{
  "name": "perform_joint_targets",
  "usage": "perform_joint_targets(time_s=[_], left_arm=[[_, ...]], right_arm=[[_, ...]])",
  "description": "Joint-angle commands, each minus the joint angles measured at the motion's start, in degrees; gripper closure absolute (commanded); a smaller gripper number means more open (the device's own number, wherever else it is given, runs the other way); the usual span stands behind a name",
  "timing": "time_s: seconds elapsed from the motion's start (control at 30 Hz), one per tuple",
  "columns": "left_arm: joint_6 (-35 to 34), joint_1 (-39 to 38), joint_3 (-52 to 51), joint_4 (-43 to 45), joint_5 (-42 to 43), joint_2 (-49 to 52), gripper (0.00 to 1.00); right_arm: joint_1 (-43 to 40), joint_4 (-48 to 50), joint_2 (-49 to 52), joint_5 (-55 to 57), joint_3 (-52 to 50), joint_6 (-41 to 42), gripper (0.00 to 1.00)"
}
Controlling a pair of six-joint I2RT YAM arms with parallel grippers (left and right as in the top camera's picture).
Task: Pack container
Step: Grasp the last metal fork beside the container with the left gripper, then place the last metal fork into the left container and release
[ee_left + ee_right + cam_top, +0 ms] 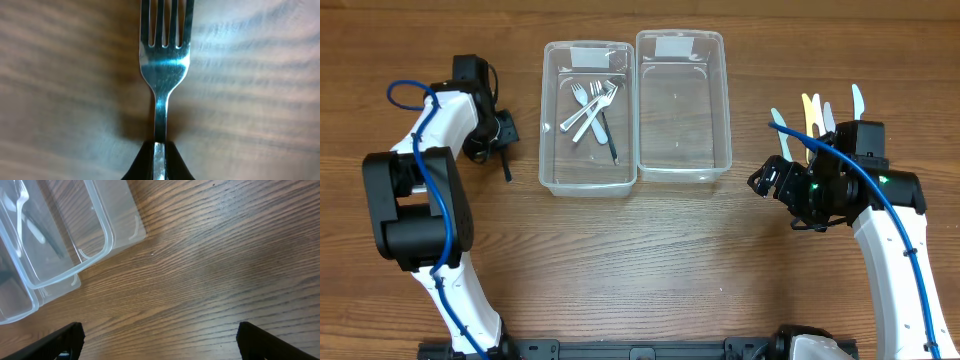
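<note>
left wrist view first: a metal fork (164,70) is clamped by its handle in the left gripper (159,152), with the dark fingers (137,170) pressed against it from both sides. the tines are pointed away from the camera, and the wooden table (260,100) is seen blurred beneath.

from overhead, that gripper is found at the left side of the table, just left of two clear containers and apart from them. the containers are set side by side at the top middle, their rims meeting along the long sides. in the left container (570,168) several white forks (588,105) are piled loosely and crossed over one another, with a dark-handled piece (610,140) lying among them. the right container (685,120) is seen beside it.

over on the right, the right gripper (160,342) is spread wide, with one finger at each lower corner of the right wrist view. nothing is held between them, only bare wood. the corners of both containers are caught at the upper left of that view. overhead, this gripper is placed near the lower right corner of the right container, well apart from the fork. beyond it, a small fan of plastic cutlery (808,108), yellow, white and pale blue, is laid on the table, partly hidden by the arm.
</note>
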Motion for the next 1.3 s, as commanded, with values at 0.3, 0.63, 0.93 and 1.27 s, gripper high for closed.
perform_joint_targets(time_s=[0.3,0.63,0.93,1.27], left_arm=[[6.25,-1.75,33.07,-19.37,2.19,0.22,0.96],[8.52,-11.69,44.63,-26.27,9.03,0.24,0.96],[3.91,-18.67,32.70,-18.03,9.35,0.24,0.96],[3.63,-18.91,29.18,-15.63,12.70,0.22,0.37]], right_arm=[[-0.22,0.26,-0.46,-0.37,1.60,0.35,0.00],[-0.22,0.26,-0.46,-0.37,1.60,0.33,0.00],[-0.22,1.16,-0.46,-0.35,1.60,0.33,0.00],[-0.22,12.57,-0.46,1.60,1.60,0.31,0.00]])
